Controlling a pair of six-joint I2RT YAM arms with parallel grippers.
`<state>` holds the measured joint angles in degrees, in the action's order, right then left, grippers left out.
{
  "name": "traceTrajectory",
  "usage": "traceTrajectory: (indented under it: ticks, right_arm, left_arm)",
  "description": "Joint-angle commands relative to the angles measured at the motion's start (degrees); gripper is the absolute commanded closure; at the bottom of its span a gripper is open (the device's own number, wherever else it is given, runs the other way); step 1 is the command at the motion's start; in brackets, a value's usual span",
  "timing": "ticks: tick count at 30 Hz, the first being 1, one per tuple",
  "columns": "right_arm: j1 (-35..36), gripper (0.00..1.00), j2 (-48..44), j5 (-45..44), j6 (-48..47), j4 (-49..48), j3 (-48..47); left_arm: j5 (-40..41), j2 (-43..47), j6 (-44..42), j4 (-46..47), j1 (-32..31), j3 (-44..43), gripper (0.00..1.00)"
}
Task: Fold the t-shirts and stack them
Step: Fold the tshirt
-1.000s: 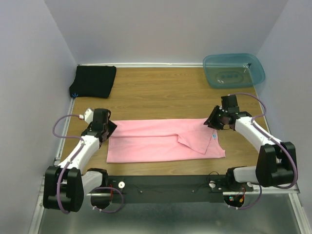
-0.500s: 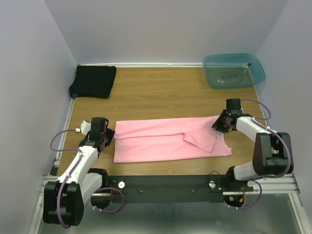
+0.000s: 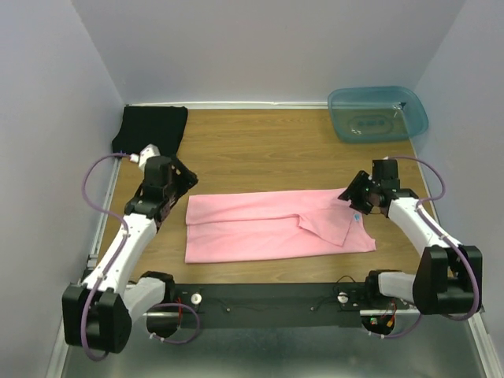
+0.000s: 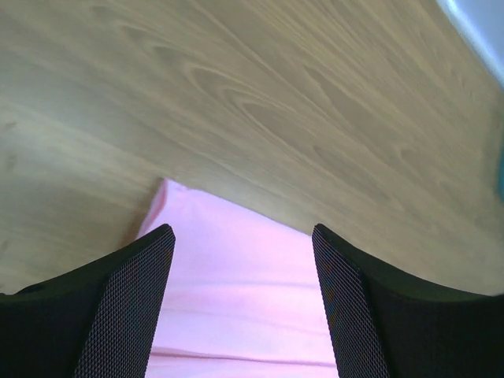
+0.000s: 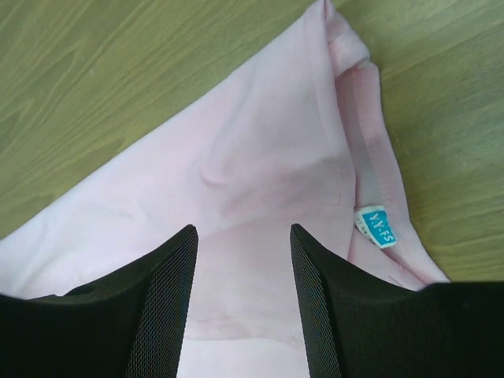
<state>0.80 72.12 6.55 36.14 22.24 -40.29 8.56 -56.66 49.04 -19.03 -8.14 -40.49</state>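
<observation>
On wooden table (image 3: pixel 260 150) — found pink shirt (image 3: pixel 260 228) in a long folded band, black shirt (image 3: pixel 153 126) at far-left corner. Found left gripper (image 4: pixel 242 230), right gripper (image 5: pixel 242 228) spread empty over its ends.

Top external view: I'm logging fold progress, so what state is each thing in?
pink t-shirt: flat on the table, folded lengthwise into a strip, not yet stacked.
black t-shirt: folded, lying in the far left corner.
plastic bin: upright, nothing seen inside.
left tool: open, at the pink shirt's left end, holding nothing.
right tool: open, above the neck end, holding nothing.
</observation>
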Motion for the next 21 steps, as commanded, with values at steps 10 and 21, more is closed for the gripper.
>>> traceTrajectory:
  ticks: [10, 21]
  right_arm:
    - [1.58, 0.42, 1.17, 2.33, 3.24, 1.23, 5.93]
    - [2.28, 0.44, 29.37, -0.05, -0.71, -8.35, -11.01]
  left_arm:
    - [-12.95, -27.26, -13.45, 6.63, -13.13, -3.37, 0.21]
    - [-18.13, -29.82, -4.48, 9.36, -13.13, 7.08, 0.23]
